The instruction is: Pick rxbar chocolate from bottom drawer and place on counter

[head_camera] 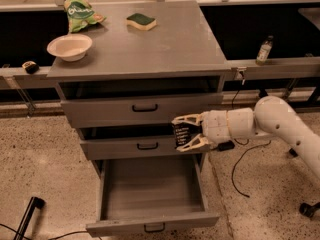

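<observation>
Bar: a small flat black wrapped bar with pale text lines on its face (181, 133) – held in the air in front of the middle drawer, above the open bottom drawer's right rear part, touching neither.
Tool: the cream two-fingered tool (186, 132) is pinching the bar, one finger (186, 119) above it and the other below, both pointing left.
Tool position: level with the middle drawer's front, just right of its handle, below the level of the worktop.
Arm: a thick white arm (272, 120) reaches in from the right edge, running roughly level to the tool.
Bottom drawer: the deep grey metal bottom drawer (150, 191) is pulled well out – its bare floor shows, and a small black handle (154, 228) sits on its front.
Middle drawer: a shallower grey drawer (125, 148), pulled out a little.
Top drawer: a grey drawer (110, 111), pulled out a little.
Worktop: the flat grey metal worktop (170, 49) of the cabinet.
On the worktop: a pale round bowl (70, 46) near the left edge, a crumpled green bag (80, 14) at the back left, a green-topped yellow sponge (141, 21) at the back middle – all well apart from the bar.
Around: a small bottle (264, 50) stands on the ledge to the right; a black cable (245, 166) trails over the speckled floor (45, 169).
</observation>
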### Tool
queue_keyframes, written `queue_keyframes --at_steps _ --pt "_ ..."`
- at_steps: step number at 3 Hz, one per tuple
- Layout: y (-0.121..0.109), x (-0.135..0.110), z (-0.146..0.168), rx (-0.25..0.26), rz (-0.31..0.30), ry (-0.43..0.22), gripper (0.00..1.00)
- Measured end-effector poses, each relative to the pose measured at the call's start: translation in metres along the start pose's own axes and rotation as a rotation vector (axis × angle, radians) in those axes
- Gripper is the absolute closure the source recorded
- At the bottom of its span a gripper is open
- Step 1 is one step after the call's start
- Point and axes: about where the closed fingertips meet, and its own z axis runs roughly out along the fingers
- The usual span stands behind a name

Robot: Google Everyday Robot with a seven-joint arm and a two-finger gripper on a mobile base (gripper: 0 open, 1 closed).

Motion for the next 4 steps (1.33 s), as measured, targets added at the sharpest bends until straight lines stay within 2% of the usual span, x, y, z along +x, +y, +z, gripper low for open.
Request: queue_keyframes --at_steps 1,2,3,4 --pt "0.000 -0.004 0.001 -0.010 -0.005 -0.007 1.00" --pt "-0.005 -0.007 -0.003 0.026 0.021 -0.034 1.00" --pt "-0.039 -0.031 -0.018 0.016 -0.025 -0.048 1.00" --pt "-0.090 -0.064 -0.042 -0.038 -0.111 -0.036 1.00"
